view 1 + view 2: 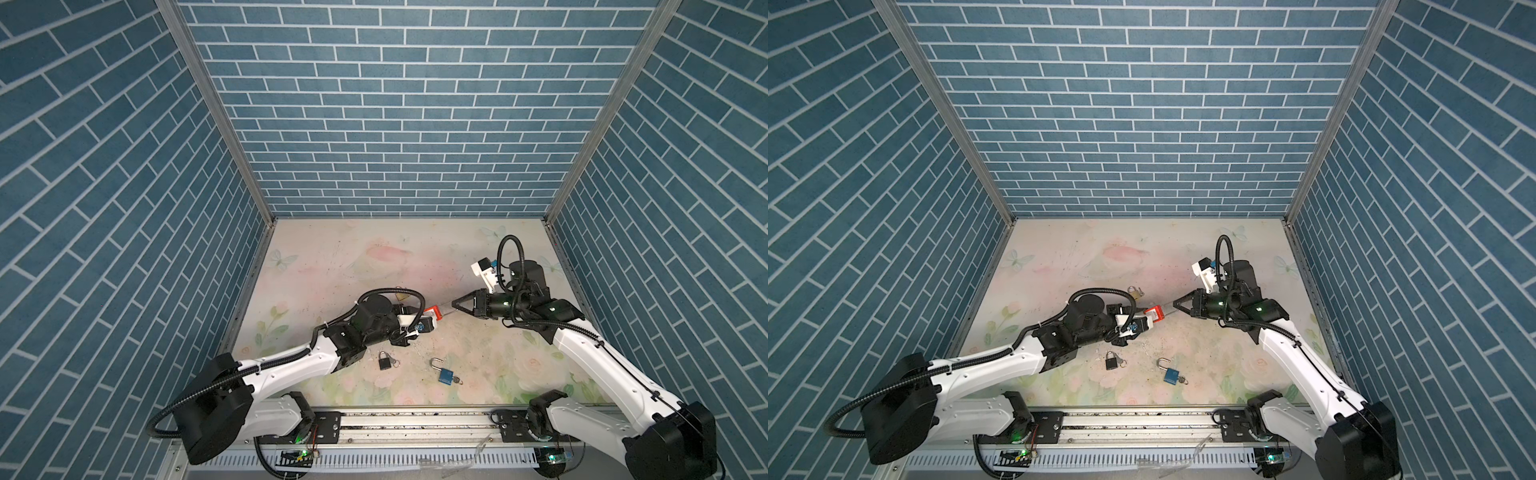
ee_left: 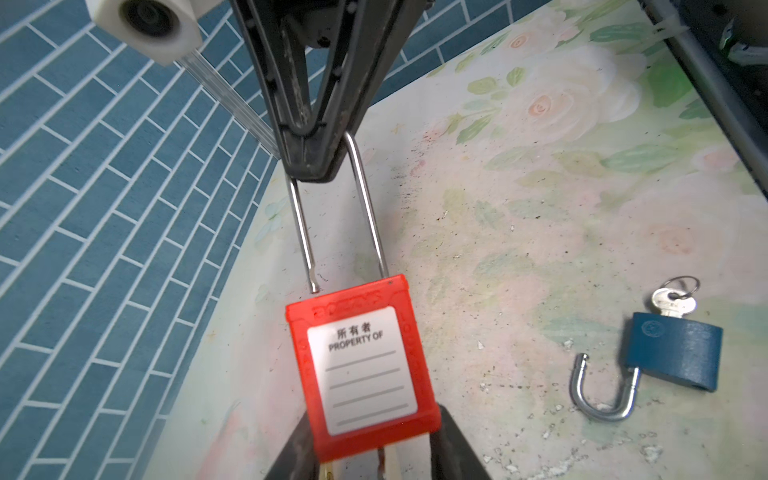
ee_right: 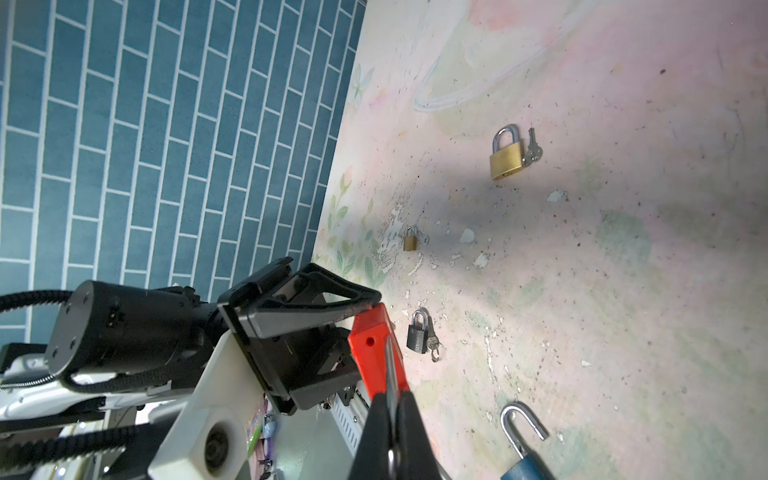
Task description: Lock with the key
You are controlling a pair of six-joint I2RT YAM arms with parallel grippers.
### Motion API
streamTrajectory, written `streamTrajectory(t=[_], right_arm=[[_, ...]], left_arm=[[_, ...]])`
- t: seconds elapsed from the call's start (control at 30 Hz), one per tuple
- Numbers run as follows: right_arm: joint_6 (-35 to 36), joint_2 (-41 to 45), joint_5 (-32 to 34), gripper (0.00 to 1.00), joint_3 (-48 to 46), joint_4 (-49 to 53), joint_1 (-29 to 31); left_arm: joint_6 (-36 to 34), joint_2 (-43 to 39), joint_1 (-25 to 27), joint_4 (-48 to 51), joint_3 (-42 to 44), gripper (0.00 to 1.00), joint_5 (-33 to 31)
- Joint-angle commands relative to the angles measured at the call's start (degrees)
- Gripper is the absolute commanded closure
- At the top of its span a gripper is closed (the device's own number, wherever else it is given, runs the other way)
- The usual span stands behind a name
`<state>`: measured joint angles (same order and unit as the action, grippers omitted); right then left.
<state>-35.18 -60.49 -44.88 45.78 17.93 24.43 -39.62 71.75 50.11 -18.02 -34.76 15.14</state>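
A red padlock [image 2: 361, 365] with a white "PROPERTY OF" label is held above the floral table in both top views [image 1: 433, 312] [image 1: 1154, 312]. My left gripper [image 2: 374, 453] is shut on the lower end of its body, one finger on each side. The long steel shackle [image 2: 370, 216] points away from it; one leg's notched tip stands just out of the body. My right gripper [image 3: 390, 415] is shut on the top of that shackle, its black fingertips [image 2: 311, 166] pinched together. The key is hidden below the red body.
On the table lie a blue padlock [image 1: 445, 375] with an open shackle and a key in it, and a small black padlock [image 1: 384, 362] with keys. A brass padlock [image 3: 505, 160] and a tiny brass one [image 3: 410, 241] lie behind my left arm. Brick-patterned walls enclose three sides.
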Motion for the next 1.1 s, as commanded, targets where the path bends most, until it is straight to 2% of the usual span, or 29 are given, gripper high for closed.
streamTrajectory(t=[0.0, 0.63, 0.83, 1.0, 1.07], right_arm=[[4.41, 1.5, -3.26, 1.0, -0.95, -4.25, 0.01], [6.19, 1.09, -8.68, 1.0, -4.72, -3.94, 0.74], [6.33, -0.06, -7.84, 1.0, -3.94, -3.19, 0.84], [6.93, 0.66, -4.2, 1.0, -1.0, -1.33, 0.87], [7.32, 0.88, -2.36, 0.97, 0.56, -0.06, 0.81]], left_arm=[[3.19, 0.9, -0.25, -5.7, -2.74, 0.64, 3.28], [7.15, 4.43, -0.4, -9.71, -7.11, 0.64, 5.69], [9.14, 4.77, -0.28, -11.74, -7.78, 0.64, 5.54], [10.91, 5.51, -0.38, -12.5, -6.76, 0.65, 4.87], [12.19, 5.51, -0.31, -14.18, -5.41, 0.65, 4.5]])
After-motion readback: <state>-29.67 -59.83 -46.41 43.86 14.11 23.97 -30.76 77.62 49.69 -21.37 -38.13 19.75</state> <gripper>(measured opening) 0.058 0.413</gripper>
